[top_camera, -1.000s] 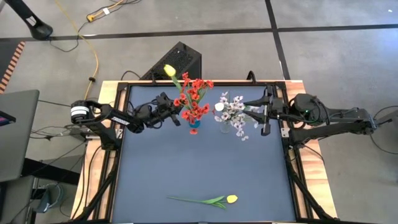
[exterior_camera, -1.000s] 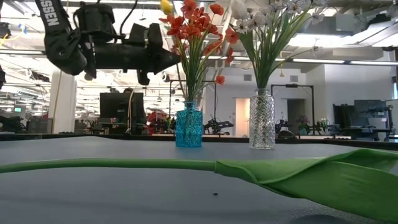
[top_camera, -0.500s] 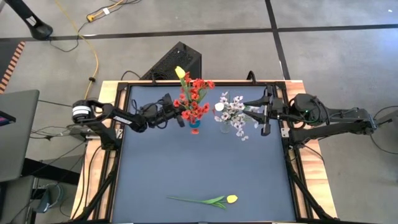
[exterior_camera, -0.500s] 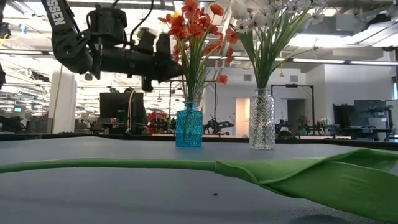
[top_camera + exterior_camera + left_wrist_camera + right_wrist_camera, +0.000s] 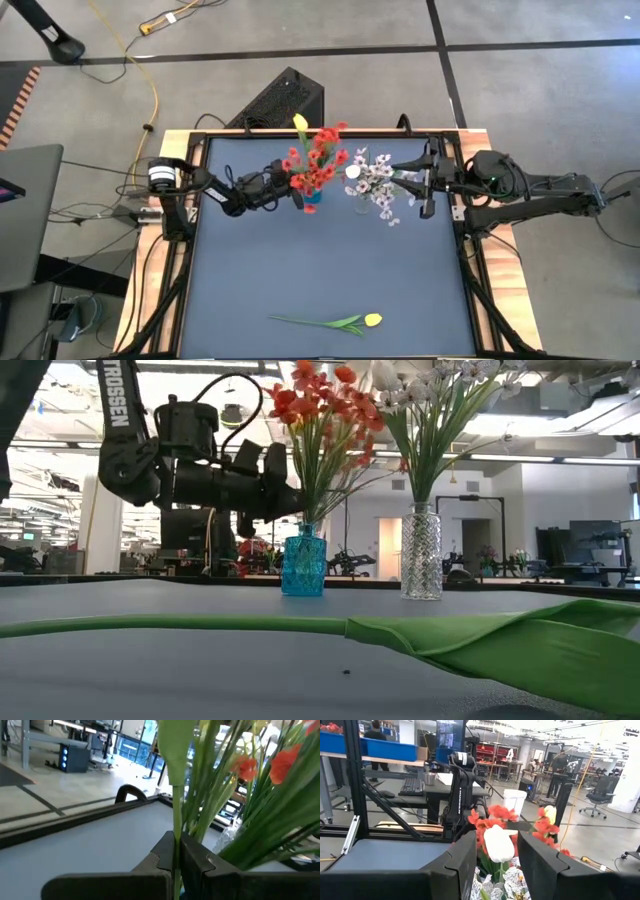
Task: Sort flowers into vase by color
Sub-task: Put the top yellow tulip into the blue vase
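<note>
Two vases stand at the table's far edge. The left gripper [image 5: 283, 184], just beside the blue vase [image 5: 303, 561], is clenched on a yellow tulip's stem [image 5: 176, 815], its bloom [image 5: 300, 122] among the red blossoms [image 5: 318, 165]. The right gripper [image 5: 408, 176] hangs parted beside the clear vase [image 5: 421, 552], a white tulip [image 5: 498, 843] beyond its fingertips. Another yellow tulip [image 5: 372, 320] lies near the front edge.

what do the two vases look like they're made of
Blue vase: seemingly tinted glass, translucent turquoise with a faceted, glinting surface. Clear vase: likely cut or pressed glass, see-through with a diamond pattern; clear plastic can't be ruled out for either.
</note>
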Motion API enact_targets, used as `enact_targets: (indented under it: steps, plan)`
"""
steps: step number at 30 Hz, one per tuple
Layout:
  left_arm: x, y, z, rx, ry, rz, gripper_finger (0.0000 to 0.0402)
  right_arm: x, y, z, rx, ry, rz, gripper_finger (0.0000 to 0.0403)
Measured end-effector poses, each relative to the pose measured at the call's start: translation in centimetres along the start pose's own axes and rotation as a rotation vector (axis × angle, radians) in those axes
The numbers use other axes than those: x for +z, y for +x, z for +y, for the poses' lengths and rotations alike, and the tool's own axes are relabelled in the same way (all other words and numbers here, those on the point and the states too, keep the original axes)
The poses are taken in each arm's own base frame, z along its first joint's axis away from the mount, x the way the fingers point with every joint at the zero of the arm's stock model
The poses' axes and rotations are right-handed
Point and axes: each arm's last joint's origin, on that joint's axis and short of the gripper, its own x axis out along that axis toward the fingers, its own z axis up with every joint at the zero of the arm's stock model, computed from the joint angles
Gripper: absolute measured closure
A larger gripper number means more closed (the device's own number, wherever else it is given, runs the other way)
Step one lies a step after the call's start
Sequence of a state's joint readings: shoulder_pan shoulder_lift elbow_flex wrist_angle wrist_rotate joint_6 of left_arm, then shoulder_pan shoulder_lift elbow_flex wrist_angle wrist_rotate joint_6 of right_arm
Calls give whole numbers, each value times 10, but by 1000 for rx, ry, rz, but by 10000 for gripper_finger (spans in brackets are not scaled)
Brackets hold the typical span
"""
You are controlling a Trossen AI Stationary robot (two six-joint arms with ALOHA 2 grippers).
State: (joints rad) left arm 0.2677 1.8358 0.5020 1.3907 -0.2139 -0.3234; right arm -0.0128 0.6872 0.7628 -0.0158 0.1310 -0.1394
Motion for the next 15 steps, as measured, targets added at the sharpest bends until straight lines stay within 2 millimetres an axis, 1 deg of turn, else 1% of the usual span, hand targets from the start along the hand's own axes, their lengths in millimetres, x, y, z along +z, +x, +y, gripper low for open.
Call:
enact_targets:
  steps: [4,10,15]
  plan:
    - [-4,0,1,2,-2,18,401,0,0,0,0,0,0,235]
    - [-4,0,1,-17,-1,23,401,0,0,0,0,-1,1,235]
    - [-3,1,4,-12,0,21,381,0,0,0,0,-1,1,235]
